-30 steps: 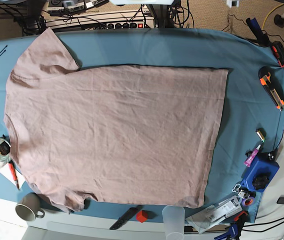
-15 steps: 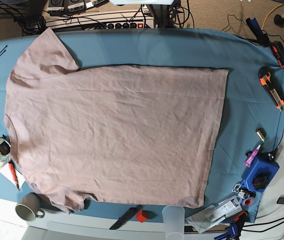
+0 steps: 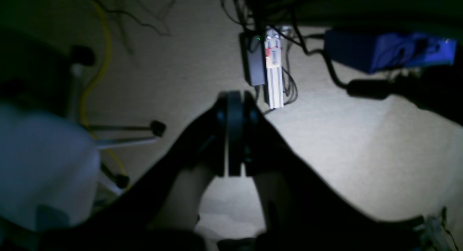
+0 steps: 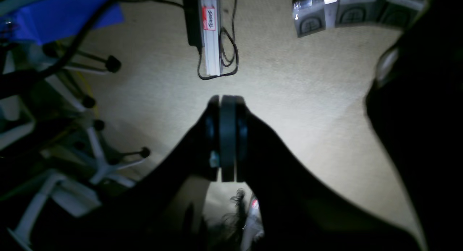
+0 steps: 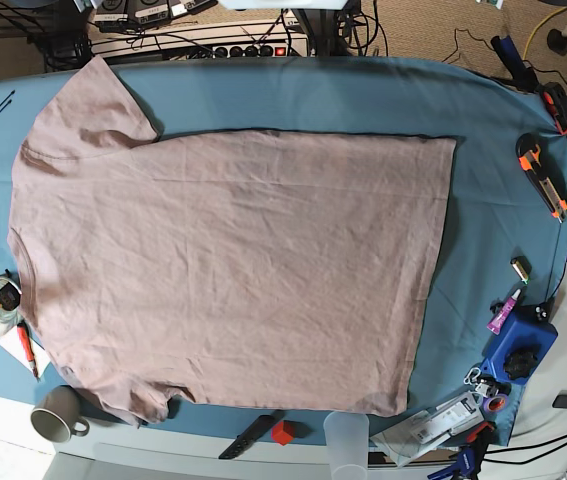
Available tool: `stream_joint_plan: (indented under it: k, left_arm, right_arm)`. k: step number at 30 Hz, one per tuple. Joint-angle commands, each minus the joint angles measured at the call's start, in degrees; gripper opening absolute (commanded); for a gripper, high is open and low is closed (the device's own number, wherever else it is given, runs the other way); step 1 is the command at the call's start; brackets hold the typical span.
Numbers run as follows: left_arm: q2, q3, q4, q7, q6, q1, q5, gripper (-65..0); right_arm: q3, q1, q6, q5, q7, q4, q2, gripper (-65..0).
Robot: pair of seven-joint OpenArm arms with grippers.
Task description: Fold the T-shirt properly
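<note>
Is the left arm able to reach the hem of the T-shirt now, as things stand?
Probably yes. The T-shirt lies flat and uncovered on the blue cloth, with nothing on its hem. But the left hand is shut, pointing at the floor off the table, so it must first come over and open.

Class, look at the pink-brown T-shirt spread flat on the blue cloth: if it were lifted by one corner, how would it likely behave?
The T-shirt would probably sag and drape, not hold its shape: it lies limp and creased all over. It looks thin, so likely light for its spread. Pushed, it would probably bunch into folds rather than slide whole, since fabric rests on the fabric table cloth.
</note>
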Motion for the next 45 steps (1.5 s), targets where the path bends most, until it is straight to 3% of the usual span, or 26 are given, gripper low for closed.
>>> stream_joint_plan:
  k: [1, 7, 14, 26, 30, 34, 38, 45]
  left_arm:
    - [-0.2, -0.2, 2.9, -0.2, 1.2, 1.6, -0.2, -65.0]
    - [-0.2, -0.2, 8.5, 0.6, 3.0, 1.9, -0.1, -65.0]
    - [-0.5, -0.2, 8.5, -0.3, 0.9, -2.3, -0.5, -65.0]
    - [-0.5, -0.2, 8.5, -3.2, 1.1, -10.5, 0.9, -65.0]
    - [-0.5, -0.2, 8.5, -5.5, 5.6, -15.0, 3.9, -65.0]
    - [-0.5, -0.2, 6.9, -6.3, 5.3, -20.1, 4.4, -65.0]
    - [-0.5, -0.2, 4.1, -6.4, 5.4, -24.9, 4.4, -65.0]
    - [-1.0, -0.2, 3.6, -6.4, 5.2, -31.5, 4.1, -65.0]
  right_arm:
    - [0.5, -1.1, 0.6, 0.7, 0.2, 2.4, 0.5, -65.0]
    - [0.5, -1.0, 0.6, 0.7, -0.2, 12.8, 0.5, -65.0]
    - [1.7, -0.7, 0.5, -1.4, 1.2, 21.2, 0.4, -65.0]
    - [2.5, 9.3, -0.1, -5.5, 1.6, 21.5, 0.4, -65.0]
    - [2.5, 11.8, -0.1, -5.5, 1.6, 21.5, 0.4, -65.0]
    - [2.5, 14.4, -0.3, -6.1, 2.5, 21.4, 0.4, -65.0]
    - [2.5, 17.4, -3.1, -8.9, 4.4, 21.4, 0.4, -65.0]
    - [2.5, 22.6, -3.1, -12.7, 4.3, 21.4, 0.3, -65.0]
